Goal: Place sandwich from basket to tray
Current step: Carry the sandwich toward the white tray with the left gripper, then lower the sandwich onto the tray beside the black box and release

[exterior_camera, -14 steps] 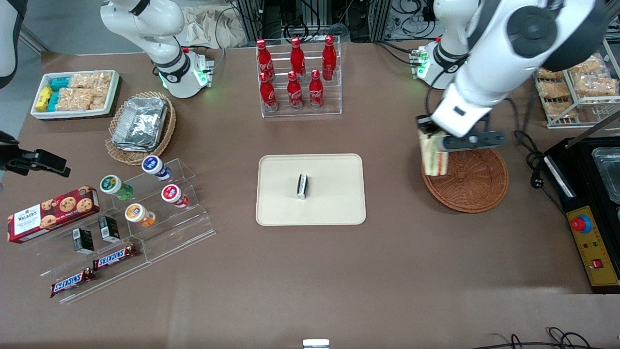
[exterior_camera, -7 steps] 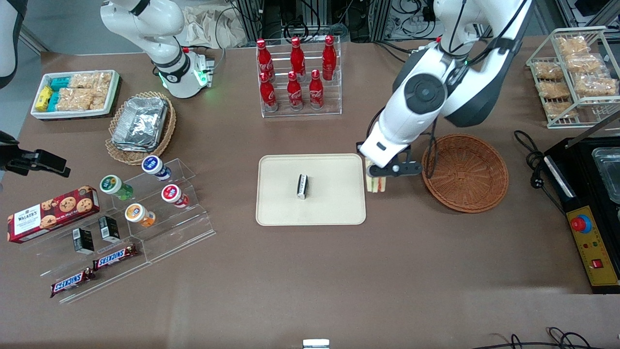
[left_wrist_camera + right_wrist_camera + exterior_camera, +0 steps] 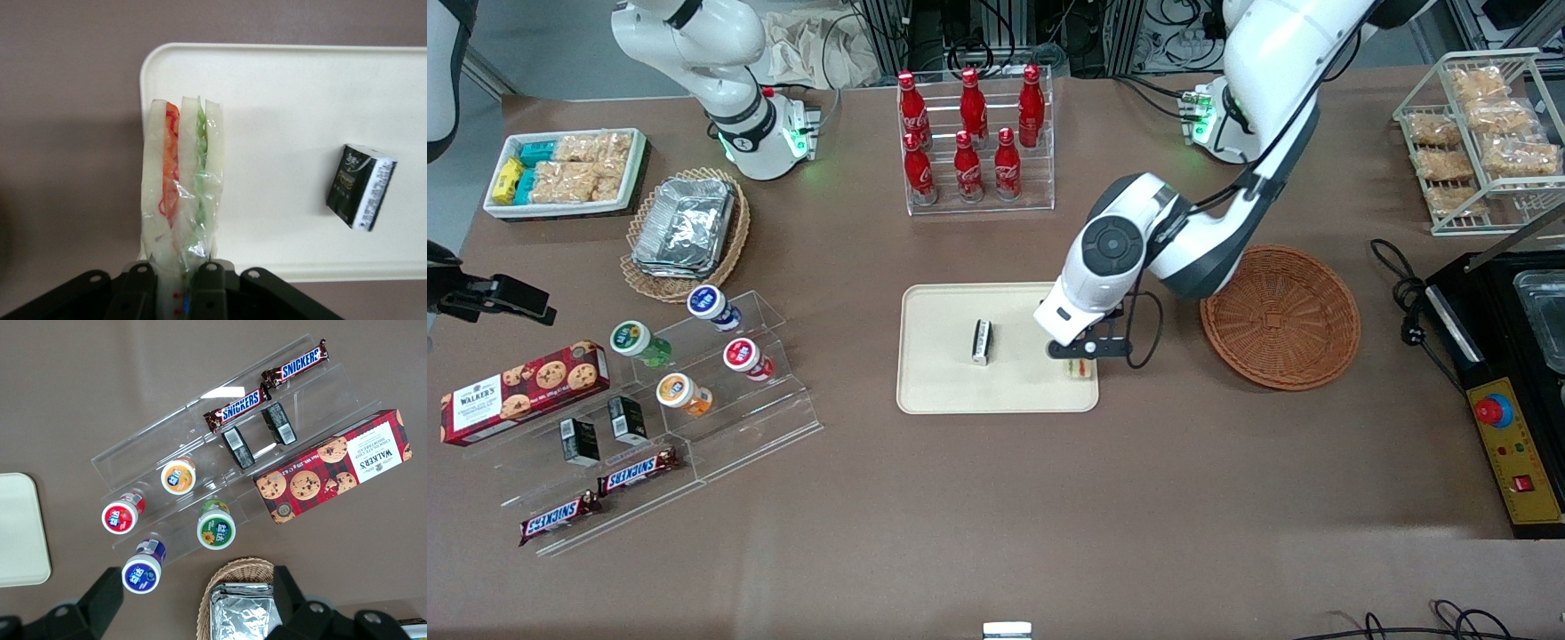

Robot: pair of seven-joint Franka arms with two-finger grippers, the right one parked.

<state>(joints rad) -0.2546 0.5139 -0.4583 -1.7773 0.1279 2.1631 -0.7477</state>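
Note:
My left gripper (image 3: 1083, 354) (image 3: 175, 275) is shut on the sandwich (image 3: 1080, 370) (image 3: 180, 187), a wrapped wedge of pale bread with red, orange and green filling. It hangs low over the cream tray (image 3: 943, 378) (image 3: 300, 93), at the tray's corner nearest the basket and the front camera. The sandwich's cut edge hangs just inside the tray's rim. I cannot tell whether it touches the tray. The round reddish-brown basket (image 3: 1280, 316) stands beside the tray toward the working arm's end, with nothing in it.
A small black packet (image 3: 982, 341) (image 3: 361, 187) lies in the middle of the tray. A rack of red bottles (image 3: 974, 133) stands farther from the front camera than the tray. A black machine (image 3: 1516, 382) sits at the working arm's end, and a clear stand of cups (image 3: 720, 356) toward the parked arm's end.
The gripper has carried the sandwich from above the basket, across the gap and down over the tray's corner. The basket now holds nothing.

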